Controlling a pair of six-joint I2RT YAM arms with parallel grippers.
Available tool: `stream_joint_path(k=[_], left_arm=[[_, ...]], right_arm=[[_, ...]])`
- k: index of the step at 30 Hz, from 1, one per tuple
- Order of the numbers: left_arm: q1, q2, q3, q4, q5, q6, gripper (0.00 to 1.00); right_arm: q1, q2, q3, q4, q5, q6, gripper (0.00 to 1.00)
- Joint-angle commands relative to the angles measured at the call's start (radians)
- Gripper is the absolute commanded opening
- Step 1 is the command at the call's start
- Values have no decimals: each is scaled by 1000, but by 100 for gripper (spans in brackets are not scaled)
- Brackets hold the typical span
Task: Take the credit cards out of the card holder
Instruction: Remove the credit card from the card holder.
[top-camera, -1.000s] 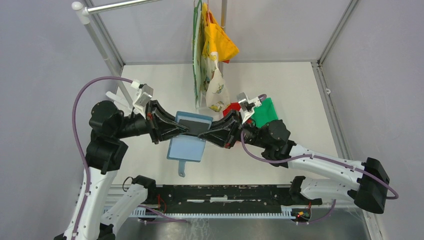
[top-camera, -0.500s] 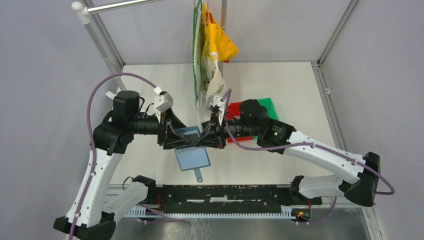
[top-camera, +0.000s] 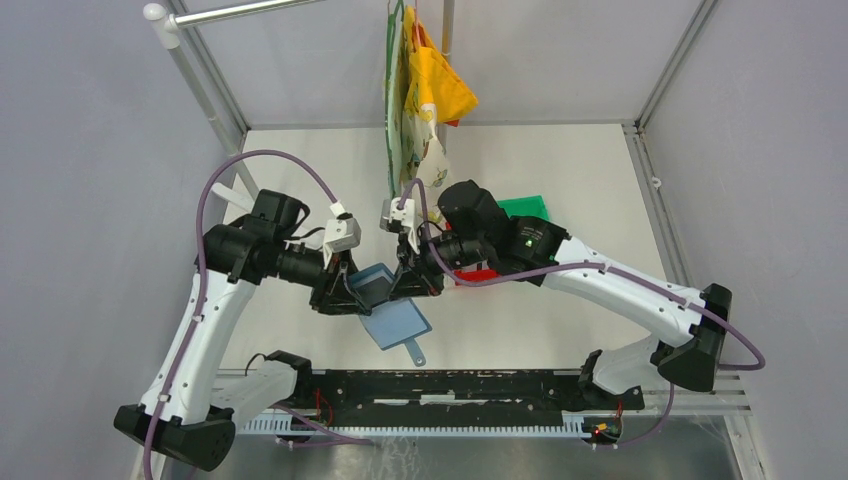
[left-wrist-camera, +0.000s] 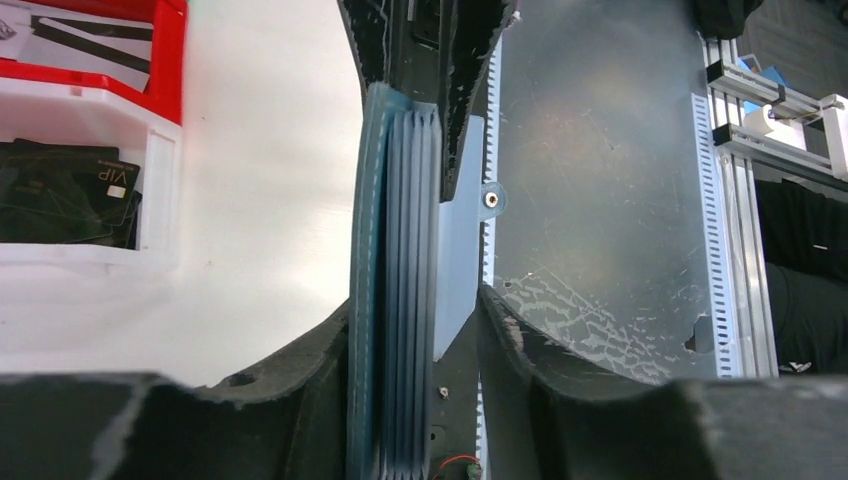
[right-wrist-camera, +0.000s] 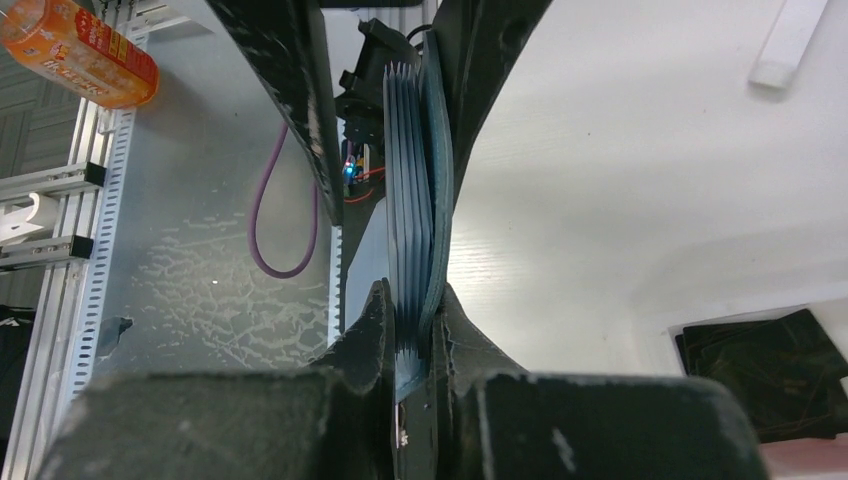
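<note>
Card holder (top-camera: 398, 322): held in the air between the two arms, above the near part of the surface (top-camera: 560, 180). Its teal leaves are seen edge-on in both wrist views, and one pale flap with its tab (top-camera: 417, 357) hangs down.
Right fingers (right-wrist-camera: 365, 345): pressed close together on one edge of the card holder, pinching the stacked leaves.
Left fingers (left-wrist-camera: 310, 370): set half spread on either side of the opposite edge; whether a firm hold is made cannot be told.
Credit cards (left-wrist-camera: 65, 195): dark ones lie in the white bin (left-wrist-camera: 160, 180), and more are seen in the red bin (left-wrist-camera: 172, 60) beside it. Whether any credit cards remain among the leaves cannot be told.
Risk, drop: if the left fingers are loose, the soft holder is carried by the right fingers alone and could be twisted out of that narrow pinch.
Risk, stray card: with the leaves upright and the flap hanging, a loosened card could be shed onto the surface or the metal rail instead of into a bin.
Risk, contact: the two sets of fingers are very near each other, so a small misjudged reach could knock them together.
</note>
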Motion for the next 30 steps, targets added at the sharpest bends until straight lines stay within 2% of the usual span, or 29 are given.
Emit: stream_joint_path(k=[1, 5, 7, 11, 13, 15, 19, 25, 30], left_arm=[[-4, 7, 25, -65, 24, 120, 44], [-4, 14, 44, -65, 30, 130, 21], [-4, 15, 51, -65, 36, 131, 16], [-5, 17, 66, -65, 39, 126, 28], [-5, 20, 77, -65, 42, 121, 40], [-5, 23, 88, -65, 47, 113, 45], [-5, 32, 97, -65, 51, 107, 46], [-5, 46, 107, -66, 66, 100, 38], [-5, 53, 117, -65, 82, 94, 44]], right_arm=[[15, 21, 107, -18, 1, -60, 0], [15, 37, 147, -43, -2, -83, 0], [15, 51, 179, -77, -8, -123, 0], [18, 80, 233, -154, 29, -166, 0], [21, 88, 240, -179, 43, -182, 0], [23, 90, 240, -192, 50, -192, 0], [24, 89, 243, -203, 59, -205, 0], [39, 106, 269, -255, 88, -238, 0], [53, 121, 286, -278, 113, -251, 0]])
